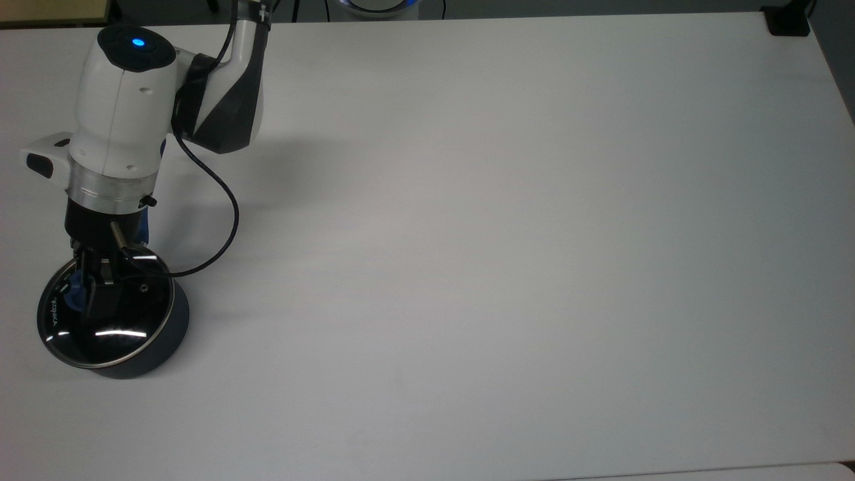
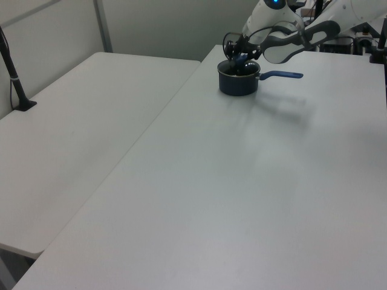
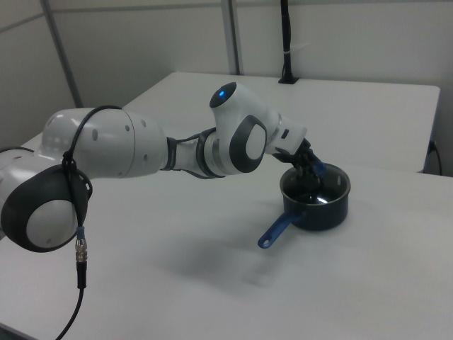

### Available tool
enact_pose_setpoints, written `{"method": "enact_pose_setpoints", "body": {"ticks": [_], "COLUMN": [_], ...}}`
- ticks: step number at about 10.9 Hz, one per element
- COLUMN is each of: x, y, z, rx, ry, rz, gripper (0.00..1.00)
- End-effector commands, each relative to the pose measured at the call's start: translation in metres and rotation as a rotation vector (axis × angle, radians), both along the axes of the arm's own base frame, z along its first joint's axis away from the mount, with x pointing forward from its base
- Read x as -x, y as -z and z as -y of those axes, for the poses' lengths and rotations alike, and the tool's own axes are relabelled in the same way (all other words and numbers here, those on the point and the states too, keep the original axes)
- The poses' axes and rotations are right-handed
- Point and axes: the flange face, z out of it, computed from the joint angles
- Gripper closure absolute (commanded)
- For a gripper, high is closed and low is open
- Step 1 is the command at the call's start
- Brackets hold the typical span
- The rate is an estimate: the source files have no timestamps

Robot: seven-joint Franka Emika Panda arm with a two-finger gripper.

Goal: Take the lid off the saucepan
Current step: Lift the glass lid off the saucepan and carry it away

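The claw [image 1: 93, 294] is right on top of the lid [image 1: 107, 314], pinched shut on its blue knob [image 1: 75, 292]. The saucepan [image 3: 316, 197] sits straight below, so up is the way off.

The top view is looking straight down on the table [image 1: 507, 254], with the pincer [image 1: 93, 294] sitting at the top view's lower left. The left view is watching from far off, the pincer [image 2: 240, 58] distant. The right view is standing close, facing the pincer [image 3: 310, 168] across the arm [image 3: 141, 152]. All are sharing the pan [image 3: 316, 200].
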Motion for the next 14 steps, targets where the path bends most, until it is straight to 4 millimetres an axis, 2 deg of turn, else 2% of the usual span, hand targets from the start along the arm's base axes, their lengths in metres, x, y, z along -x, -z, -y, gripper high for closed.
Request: {"method": "enact_pose_setpoints", "body": {"ticks": [1, 3, 4, 6, 8, 10, 11, 14], "x": [0.01, 0.016, 0.019, 0.037, 0.072, 0.112, 0.135, 0.195], "y": [-0.033, -0.061, -0.08, -0.107, -0.13, -0.131, -0.13, -0.104], "z": [-0.003, -0.018, -0.033, -0.088, -0.137, -0.191, -0.205, -0.23], "rx": [0.028, 0.027, 0.023, 0.029, 0.038, 0.055, 0.073, 0.135], "ry": [-0.009, -0.031, -0.055, -0.177, -0.254, -0.337, -0.364, -0.46], "rz": [-0.003, -0.013, -0.027, -0.111, -0.179, -0.232, -0.254, -0.362], "gripper": [0.52, 0.52, 0.52, 0.55, 0.57, 0.57, 0.58, 0.59]}}
